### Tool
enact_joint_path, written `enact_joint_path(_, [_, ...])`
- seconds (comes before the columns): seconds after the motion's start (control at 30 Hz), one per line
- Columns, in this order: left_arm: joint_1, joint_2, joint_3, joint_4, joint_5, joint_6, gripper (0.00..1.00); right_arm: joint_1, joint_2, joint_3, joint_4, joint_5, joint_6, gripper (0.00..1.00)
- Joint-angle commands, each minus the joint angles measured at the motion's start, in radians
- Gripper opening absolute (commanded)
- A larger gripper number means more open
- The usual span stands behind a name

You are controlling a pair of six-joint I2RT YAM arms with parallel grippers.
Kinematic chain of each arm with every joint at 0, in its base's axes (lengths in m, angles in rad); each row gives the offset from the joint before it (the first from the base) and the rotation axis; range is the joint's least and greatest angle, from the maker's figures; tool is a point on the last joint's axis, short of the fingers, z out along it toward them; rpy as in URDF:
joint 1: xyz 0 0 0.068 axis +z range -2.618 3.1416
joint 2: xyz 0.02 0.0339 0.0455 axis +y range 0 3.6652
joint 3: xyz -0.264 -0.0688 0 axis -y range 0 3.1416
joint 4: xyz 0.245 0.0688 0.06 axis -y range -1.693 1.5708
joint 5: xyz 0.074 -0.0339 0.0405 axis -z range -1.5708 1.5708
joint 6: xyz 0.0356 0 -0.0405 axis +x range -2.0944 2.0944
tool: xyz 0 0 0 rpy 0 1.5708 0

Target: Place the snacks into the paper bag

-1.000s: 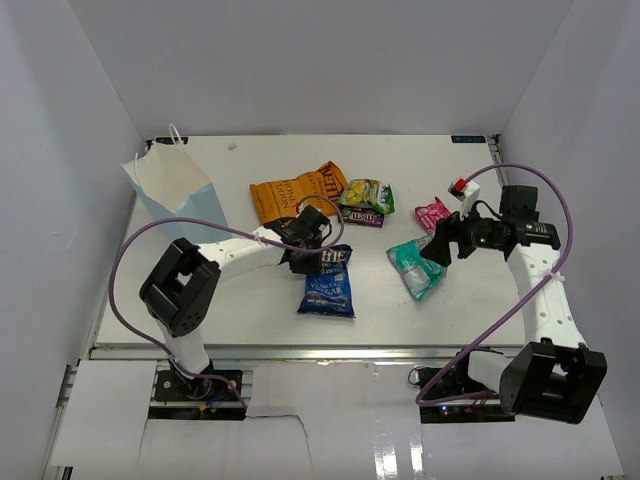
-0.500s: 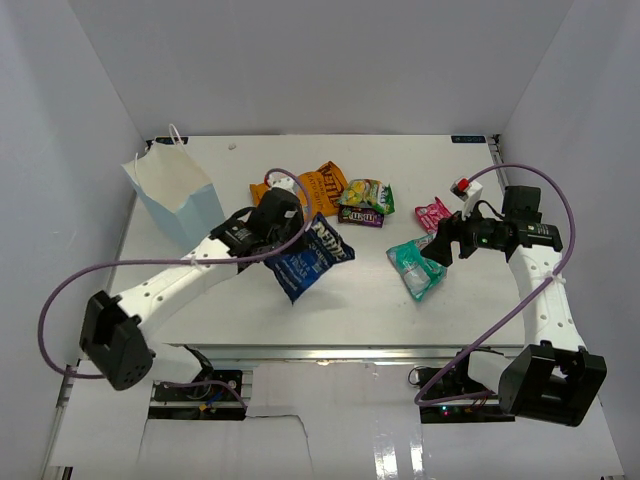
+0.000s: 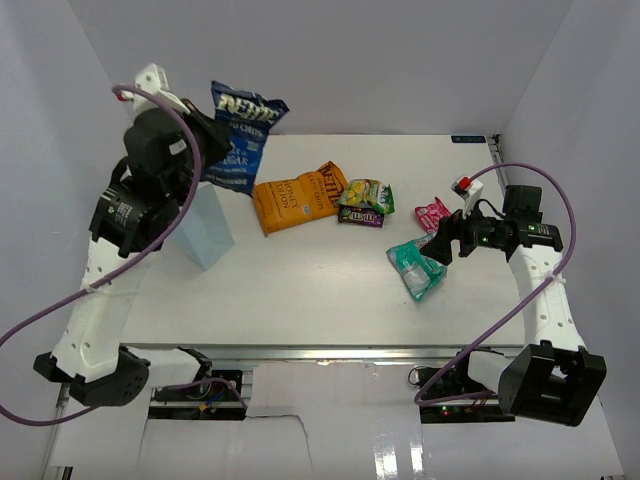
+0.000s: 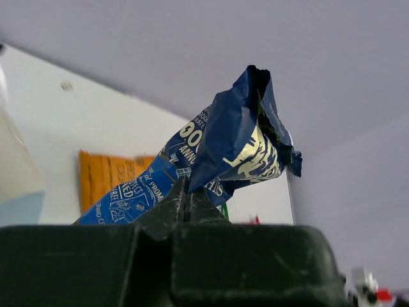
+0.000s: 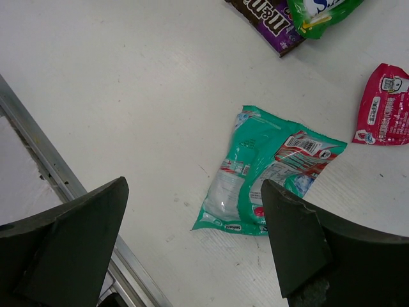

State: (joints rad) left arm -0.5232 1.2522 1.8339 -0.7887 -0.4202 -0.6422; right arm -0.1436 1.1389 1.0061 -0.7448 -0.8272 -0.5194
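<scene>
My left gripper (image 3: 208,140) (image 4: 185,192) is raised high at the far left and shut on the side edge of the dark blue chip bag (image 3: 240,132) (image 4: 238,144), which hangs in the air. The light-blue paper bag (image 3: 208,236) (image 4: 15,179) stands below it, mostly hidden by the left arm. The orange bag (image 3: 297,195) (image 4: 107,175) lies flat at the table's middle back. My right gripper (image 3: 443,246) (image 5: 193,187) hovers open well above the teal bag (image 3: 417,266) (image 5: 268,171), with nothing between its fingers.
A yellow-green packet (image 3: 369,192) (image 5: 319,9) overlaps a dark purple packet (image 3: 360,214) (image 5: 268,19) right of the orange bag. A pink packet (image 3: 432,212) (image 5: 383,105) lies near the right gripper. White walls enclose the table on three sides; a metal rail (image 5: 45,160) runs along the near edge.
The left arm has swung up and to the far left, carrying the dark blue chip bag off the table's middle to above the paper bag. The right arm has not moved.
</scene>
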Motion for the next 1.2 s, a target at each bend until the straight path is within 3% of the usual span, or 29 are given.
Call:
enact_joint_path(0.0, [0.057,0.074,0.227,-0.118,-0.152,0.061,0.0,-0.005,0.005,0.031,0.033,-0.038,0.007,0.9])
enact_joint_path(0.1, [0.118,0.121,0.321,-0.152,-0.216,0.07,0.0,-0.007,0.004,0.029,0.032,-0.032,0.002,0.9])
enact_joint_path(0.57, [0.393,0.22,0.412,-0.156,-0.23,0.084,0.0,-0.01,0.022,0.017,0.033,-0.039,-0.016,0.9])
enact_joint_path(0.87, [0.489,0.214,0.292,-0.142,-0.236,0.108,0.0,-0.013,0.044,0.016,0.036,-0.041,-0.018,0.9])
enact_joint_path(1.17, [0.5,0.276,0.197,-0.129,-0.221,0.064,0.0,-0.019,0.061,0.019,0.038,-0.043,-0.017,0.9])
